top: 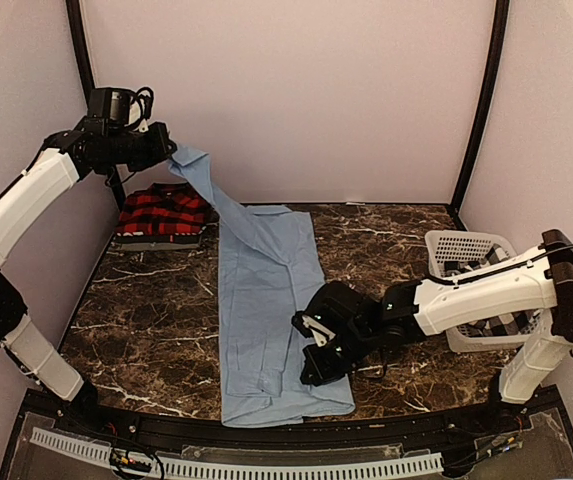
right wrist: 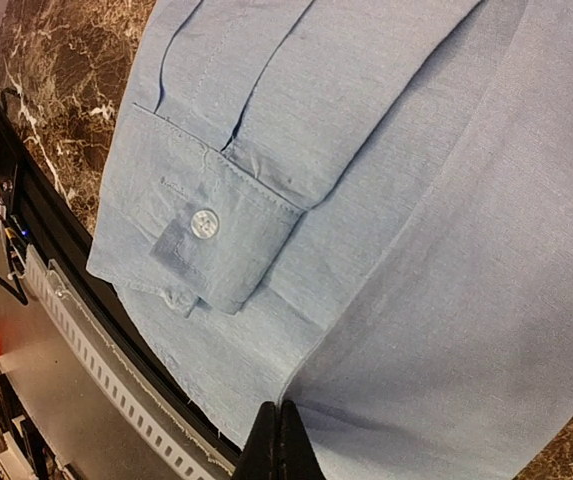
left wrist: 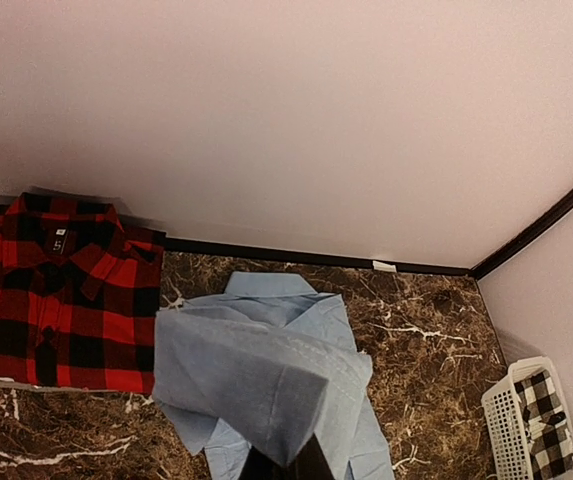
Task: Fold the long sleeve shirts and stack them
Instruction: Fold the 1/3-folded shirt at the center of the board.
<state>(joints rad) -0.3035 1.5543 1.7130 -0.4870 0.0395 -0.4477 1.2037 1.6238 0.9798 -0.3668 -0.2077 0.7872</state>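
The light blue shirt point(top: 261, 300) lies lengthwise down the middle of the table. My left gripper point(top: 169, 153) is raised at the back left, shut on one sleeve point(left wrist: 256, 370), which hangs from it down to the shirt. My right gripper point(top: 313, 347) is low at the shirt's right edge, and its shut fingertips point(right wrist: 281, 440) pinch the folded edge point(right wrist: 346, 330) near a buttoned cuff point(right wrist: 204, 224). The red-and-black plaid shirt point(top: 163, 212) lies folded at the back left and also shows in the left wrist view point(left wrist: 46, 290). The black-and-white checked shirt point(left wrist: 546, 415) is in the basket.
A white lattice basket point(top: 463, 247) stands at the right edge, behind my right arm; it also shows in the left wrist view point(left wrist: 501, 420). Dark marble table point(top: 146, 320) lies bare either side of the blue shirt. A black rail with a white perforated strip point(top: 296, 465) runs along the front edge.
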